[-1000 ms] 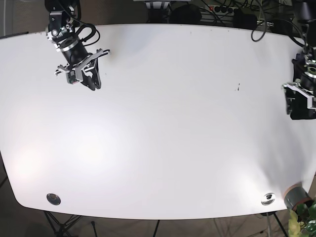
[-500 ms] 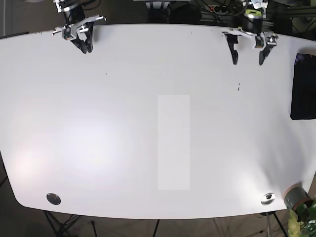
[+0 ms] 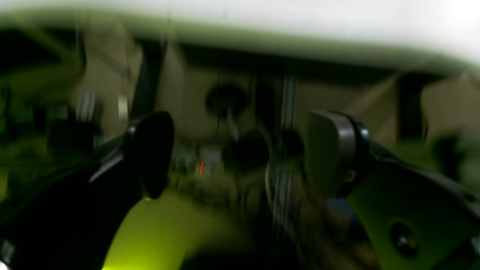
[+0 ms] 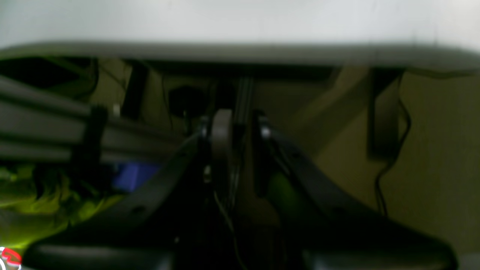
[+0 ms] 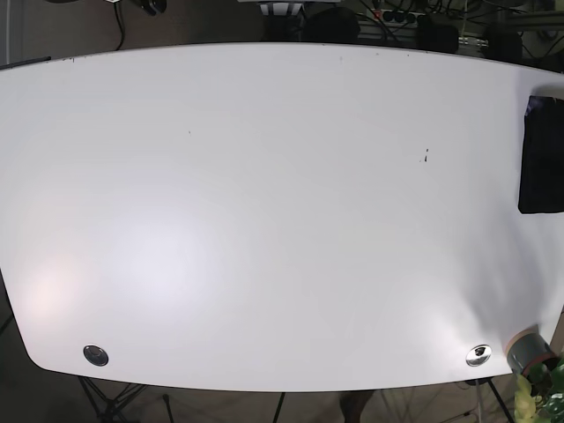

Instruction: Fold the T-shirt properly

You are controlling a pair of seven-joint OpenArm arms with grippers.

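The T-shirt (image 5: 542,163) is a dark, flat, folded rectangle at the far right edge of the white table (image 5: 282,220), partly cut off by the frame. Neither arm is over the table in the base view. In the left wrist view my left gripper (image 3: 240,153) is open, its black fingers (image 3: 150,153) wide apart with nothing between them. In the right wrist view my right gripper (image 4: 240,131) has its fingers (image 4: 221,131) close together, holding nothing. Both wrist views are blurred and look past the table's edge at the frame and floor below.
Two round metal caps (image 5: 95,355) (image 5: 478,354) sit near the table's front corners. A grey cylinder (image 5: 529,351) and a green plant (image 5: 546,392) stand at the front right corner. Cables and power strips (image 5: 397,16) run behind the far edge.
Both arms have pulled back from over the table to beyond its far edge and almost left the base view. The dark T-shirt stays at the right edge where the left gripper was.
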